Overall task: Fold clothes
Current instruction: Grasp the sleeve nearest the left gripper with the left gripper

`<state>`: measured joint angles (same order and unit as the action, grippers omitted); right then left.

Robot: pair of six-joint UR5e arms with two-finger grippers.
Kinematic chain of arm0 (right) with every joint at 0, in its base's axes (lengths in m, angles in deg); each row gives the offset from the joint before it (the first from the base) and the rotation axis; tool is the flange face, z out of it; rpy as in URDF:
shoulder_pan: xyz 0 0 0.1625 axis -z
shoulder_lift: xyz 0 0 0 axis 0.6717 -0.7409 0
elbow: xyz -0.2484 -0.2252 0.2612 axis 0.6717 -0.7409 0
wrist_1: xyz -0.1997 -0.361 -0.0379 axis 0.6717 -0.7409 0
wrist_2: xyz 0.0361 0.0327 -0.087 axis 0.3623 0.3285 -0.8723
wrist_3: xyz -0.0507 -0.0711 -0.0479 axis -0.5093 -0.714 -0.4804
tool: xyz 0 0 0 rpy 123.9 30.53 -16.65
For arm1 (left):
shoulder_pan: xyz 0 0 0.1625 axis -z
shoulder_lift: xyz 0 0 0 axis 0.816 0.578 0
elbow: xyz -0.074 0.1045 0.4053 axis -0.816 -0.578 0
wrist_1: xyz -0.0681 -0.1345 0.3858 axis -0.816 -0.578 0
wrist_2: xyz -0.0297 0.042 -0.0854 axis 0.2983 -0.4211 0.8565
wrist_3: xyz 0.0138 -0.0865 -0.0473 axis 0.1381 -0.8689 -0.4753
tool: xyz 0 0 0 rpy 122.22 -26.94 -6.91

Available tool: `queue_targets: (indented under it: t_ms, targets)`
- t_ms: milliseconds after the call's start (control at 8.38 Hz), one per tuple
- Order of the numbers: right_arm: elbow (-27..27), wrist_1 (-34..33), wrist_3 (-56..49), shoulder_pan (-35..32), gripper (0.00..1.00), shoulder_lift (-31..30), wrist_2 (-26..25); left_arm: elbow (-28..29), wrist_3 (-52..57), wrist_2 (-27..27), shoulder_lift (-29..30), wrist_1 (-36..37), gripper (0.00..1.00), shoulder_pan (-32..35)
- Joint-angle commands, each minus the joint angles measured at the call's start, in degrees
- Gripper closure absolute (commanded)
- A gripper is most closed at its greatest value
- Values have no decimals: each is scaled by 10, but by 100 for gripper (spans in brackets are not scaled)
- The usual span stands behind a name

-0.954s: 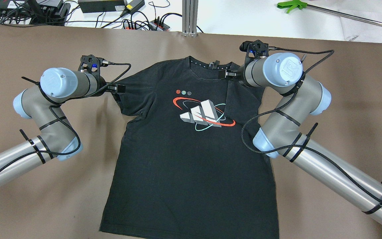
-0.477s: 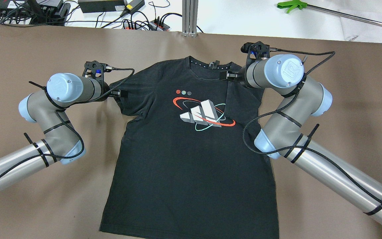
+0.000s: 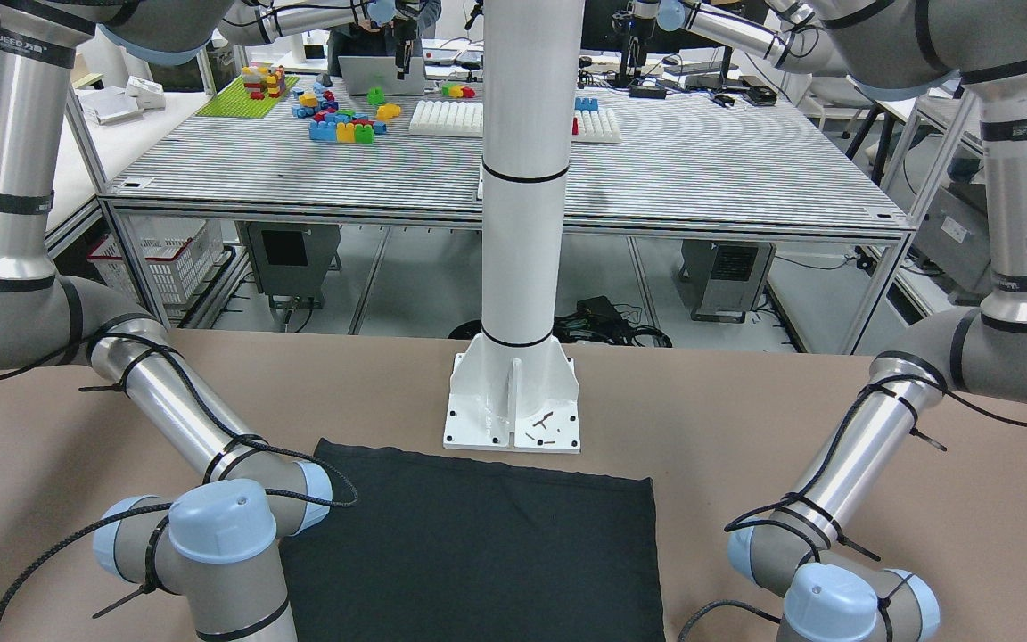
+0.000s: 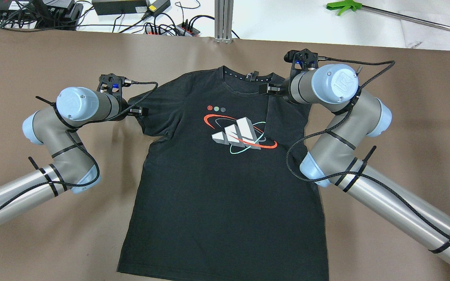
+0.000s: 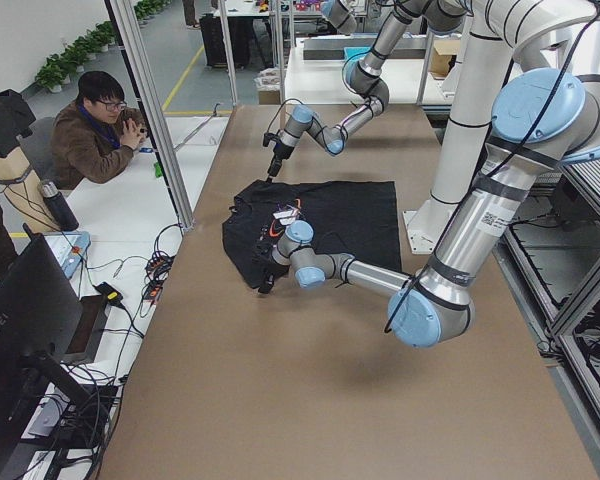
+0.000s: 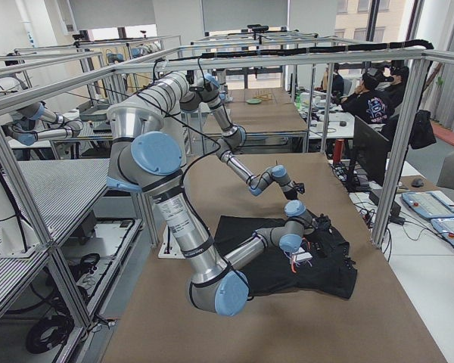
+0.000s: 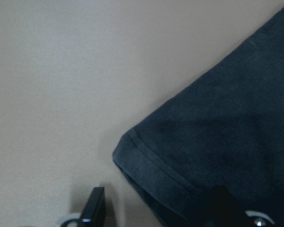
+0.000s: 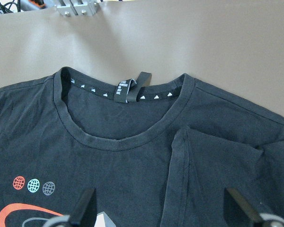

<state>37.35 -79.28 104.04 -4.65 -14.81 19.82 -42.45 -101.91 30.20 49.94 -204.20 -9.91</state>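
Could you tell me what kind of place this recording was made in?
Most likely a robotics lab or research workshop. Further robot arms work over neighbouring aluminium-frame benches, toy building blocks are laid out on one, and a person sits at a desk nearby.

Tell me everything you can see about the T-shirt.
The T-shirt is black, matte fabric, lying face up on the brown table, collar away from the robot. Its print shows grey-white blocks ringed in red and teal, under three small globes. The right-side sleeve is folded in over the chest; the left-side sleeve lies spread. The open left gripper straddles that sleeve's hem, the open right gripper hangs over the folded one; contact is unclear.
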Motion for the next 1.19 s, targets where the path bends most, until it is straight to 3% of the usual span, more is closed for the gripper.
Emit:
queue_targets:
  t_ms: [0, 119, 239, 596, 716, 1074]
  targets:
    - [6, 1, 0, 0, 6, -5, 0, 0, 0, 1, 8, 2, 72, 0]
    - [18, 0, 0, 0, 6, -14, 0, -1, 0, 1, 9, 2, 86, 0]
    - [20, 1, 0, 0, 6, -18, 0, -1, 0, 1, 9, 2, 93, 0]
    - [20, 1, 0, 0, 6, -20, 0, -6, -20, 1, 21, 21, 100, 0]
    - [20, 0, 0, 0, 6, -20, 0, -17, -21, 2, 36, 52, 100, 0]
    - [20, -1, 0, 0, 6, -20, -1, -117, -58, 4, 83, 233, 100, -1]
